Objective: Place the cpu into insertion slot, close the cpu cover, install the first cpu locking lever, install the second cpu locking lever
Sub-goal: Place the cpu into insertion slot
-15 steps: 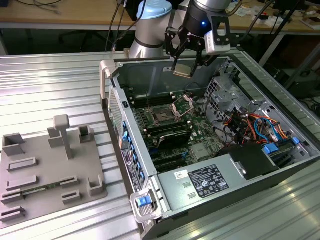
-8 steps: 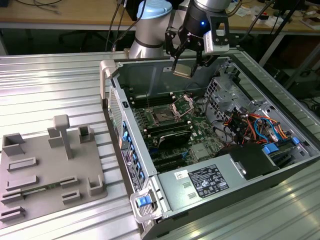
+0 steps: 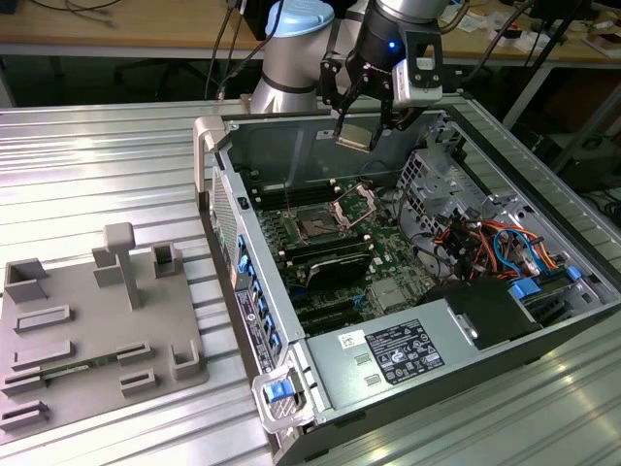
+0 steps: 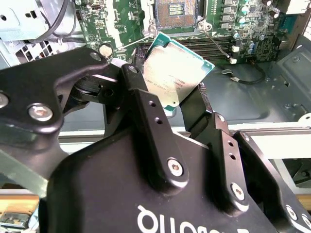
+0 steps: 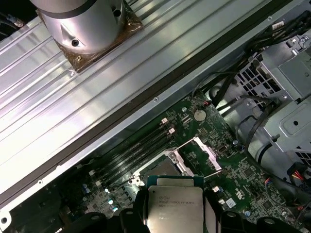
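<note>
The pincer (image 3: 362,124) hangs above the open computer case (image 3: 254,291). Its 2 black fingers (image 4: 146,109) are clamped on opposite edges of the cpu (image 4: 176,68). The chip sits right at the fingertips, with its silvery face turned toward both wrist cameras and its tan-green rim showing past the pads. In the exterior view it hangs at a tilt just under the pincer, clear of everything inside the case.

The insertion slot (image 3: 316,225) lies on the green motherboard (image 3: 388,262), well below the pincer and apart from the held chip. Its dark square of contacts is uncovered. In the second wrist view the slot sits beyond the chip's far edge, farther from the fingers.

The cpu cover (image 5: 207,154) stands swung up on its hinge beside the slot — a thin silvery frame with a hollow middle. In the first wrist view it appears just past the chip. Long black memory slots (image 5: 136,151) run alongside the socket, also below the pincer.

Inside the case, a perforated metal drive cage (image 3: 437,180) and a bundle of orange and blue cables (image 3: 490,243) lie lower than the pincer. A grey power supply box (image 3: 408,349) sits at the end of the case farthest from it.

The case rests on a ridged metal counter (image 3: 97,165). A grey moulded fixture tray (image 3: 87,340) lies on that counter outside the case — well apart from the pincer. The arm's round silvery base (image 5: 82,22) is bolted to the same counter, just beyond the case wall.
</note>
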You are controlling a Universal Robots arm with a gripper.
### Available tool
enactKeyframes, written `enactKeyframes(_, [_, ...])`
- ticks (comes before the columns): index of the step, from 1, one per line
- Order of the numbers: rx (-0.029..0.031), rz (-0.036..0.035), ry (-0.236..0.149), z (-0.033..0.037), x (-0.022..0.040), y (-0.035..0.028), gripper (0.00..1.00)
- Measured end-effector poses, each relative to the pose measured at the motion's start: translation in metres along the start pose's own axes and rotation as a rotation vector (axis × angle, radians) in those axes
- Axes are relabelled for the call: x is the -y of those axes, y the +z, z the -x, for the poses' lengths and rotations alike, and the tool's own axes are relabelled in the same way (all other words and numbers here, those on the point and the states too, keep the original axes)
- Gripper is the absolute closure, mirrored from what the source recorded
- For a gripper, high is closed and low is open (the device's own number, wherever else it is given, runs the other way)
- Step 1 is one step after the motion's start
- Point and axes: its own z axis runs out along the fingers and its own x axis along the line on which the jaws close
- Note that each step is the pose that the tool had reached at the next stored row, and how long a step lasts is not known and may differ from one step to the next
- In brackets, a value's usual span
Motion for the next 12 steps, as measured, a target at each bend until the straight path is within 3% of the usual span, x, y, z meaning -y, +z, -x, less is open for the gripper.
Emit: enactKeyframes(12, [0.0043,0.001,0.048,0.0,0.0,0.0003,0.45])
